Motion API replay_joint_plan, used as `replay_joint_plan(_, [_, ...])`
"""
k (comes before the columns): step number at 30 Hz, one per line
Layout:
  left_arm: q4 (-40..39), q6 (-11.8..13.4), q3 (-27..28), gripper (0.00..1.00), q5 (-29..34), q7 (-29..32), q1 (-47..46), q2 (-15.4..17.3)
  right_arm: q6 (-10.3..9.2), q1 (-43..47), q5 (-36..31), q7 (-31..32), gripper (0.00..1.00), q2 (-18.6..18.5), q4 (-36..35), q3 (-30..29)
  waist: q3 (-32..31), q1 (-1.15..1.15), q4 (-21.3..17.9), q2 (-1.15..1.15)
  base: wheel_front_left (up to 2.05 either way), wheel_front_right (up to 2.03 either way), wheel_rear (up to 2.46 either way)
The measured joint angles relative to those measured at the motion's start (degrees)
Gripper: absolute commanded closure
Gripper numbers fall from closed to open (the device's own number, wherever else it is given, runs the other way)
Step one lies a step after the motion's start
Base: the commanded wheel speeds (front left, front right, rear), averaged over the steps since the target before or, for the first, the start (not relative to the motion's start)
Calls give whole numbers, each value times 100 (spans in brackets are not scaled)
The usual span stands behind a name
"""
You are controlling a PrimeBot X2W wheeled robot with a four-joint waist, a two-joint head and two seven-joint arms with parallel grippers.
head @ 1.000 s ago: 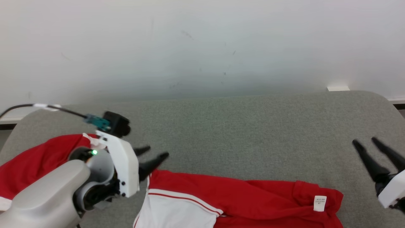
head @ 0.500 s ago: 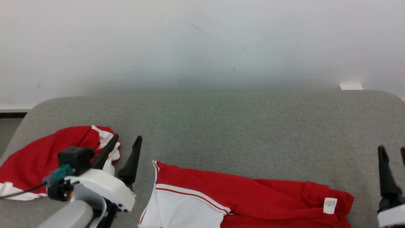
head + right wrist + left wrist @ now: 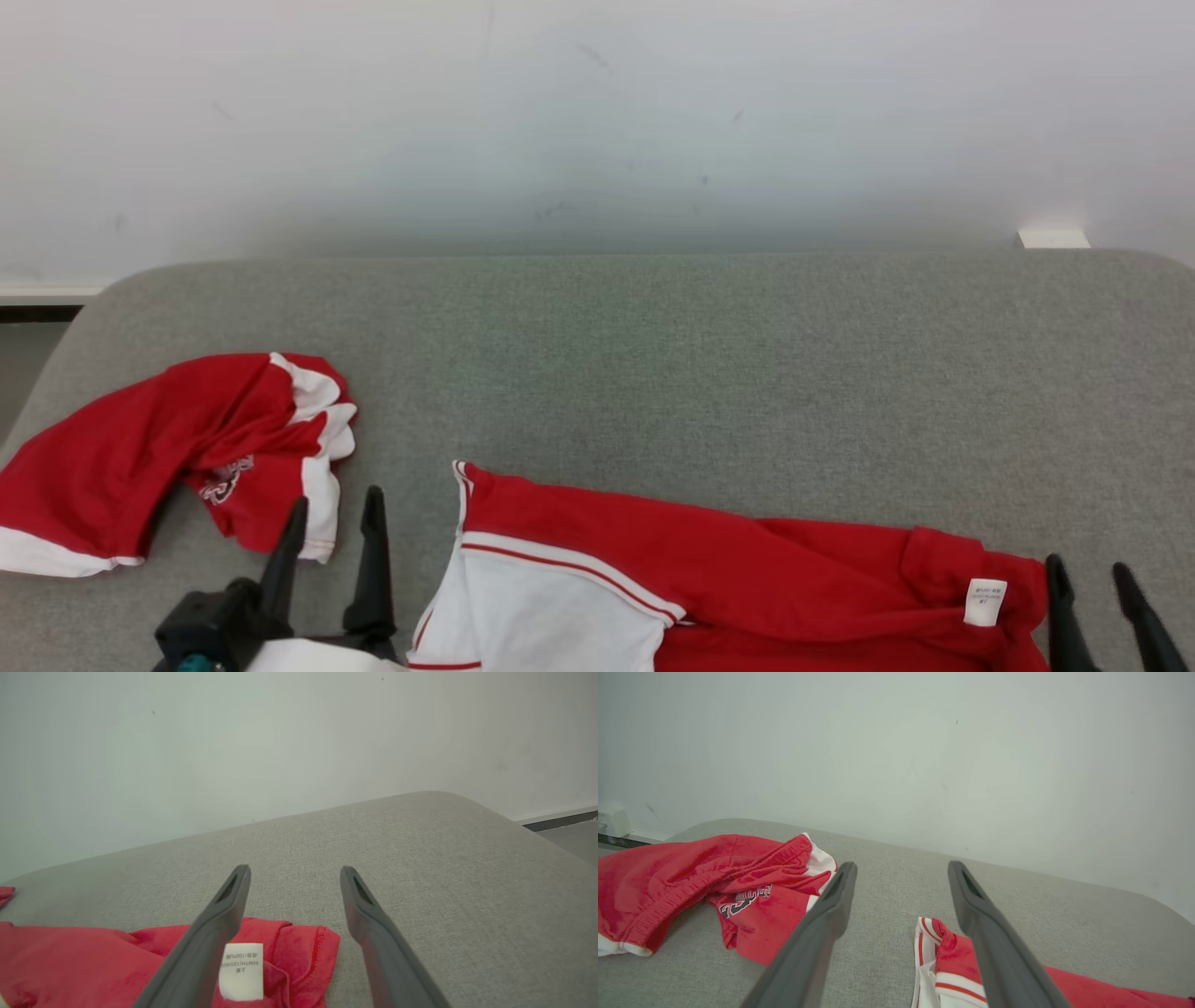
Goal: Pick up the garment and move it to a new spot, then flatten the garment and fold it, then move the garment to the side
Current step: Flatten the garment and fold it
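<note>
Two garments lie on the grey bench (image 3: 653,355): the crumpled garment (image 3: 140,448) near its left edge, the spread garment (image 3: 700,560) along its front edge. Left gripper (image 3: 336,499) and right gripper (image 3: 1088,565) hover there, fingers apart, holding nothing.

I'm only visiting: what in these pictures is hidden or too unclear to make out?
- Head view: the near garment runs off the bottom edge, so its full shape is unknown.
- Head view: the label print is too small to read.
- Left wrist view: the lettering on the crumpled garment is broken up by folds.
- Head view: the left gripper and right gripper are cut off by the bottom edge.
</note>
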Motion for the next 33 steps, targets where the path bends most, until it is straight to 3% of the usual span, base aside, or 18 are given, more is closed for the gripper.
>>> replay_joint_plan(4, [229, -523, 335, 0, 302, 0, 127, -482, 0, -80, -9, 169, 0, 8, 276, 144, 81, 0, -25, 0, 0, 0, 0])
replay_joint_plan(10, [567, -1101, 691, 0, 748, 0, 81, -906, 0, -401, 130, 656, 0, 59, 865, 289, 128, 0, -4, 0, 0, 0, 0])
replay_joint_plan(18, [803, -1563, 1071, 0, 1087, 0, 19, -1233, 0, -837, 48, 1582, 0, 268, 1753, 135, 192, 0, 44, 0, 0, 0, 0])
replay_joint_plan(24, [954, -1771, 1196, 0, 1211, 0, -3, -1383, -35, -1027, 77, 2424, 0, 248, 1914, 304, 178, 0, 140, 0, 0, 0, 0])
replay_joint_plan(25, [981, -1796, 1212, 0, 1218, -1, -3, -1400, -44, -1028, 146, 2549, 7, 234, 1874, 356, 169, 0, 159, 0, 0, 0, 0])
replay_joint_plan(28, [1039, -1847, 1250, 0, 1235, -1, -3, -1441, -49, -1010, 291, 2815, 100, 209, 1708, 488, 140, 0, 203, 0, 0, 0, 0])
replay_joint_plan(33, [1124, -1870, 1265, 0, 1243, -1, 2, -1472, -16, -985, 355, 3075, 100, 124, 1502, 550, 87, 0, 229, 0, 0, 0, 0])
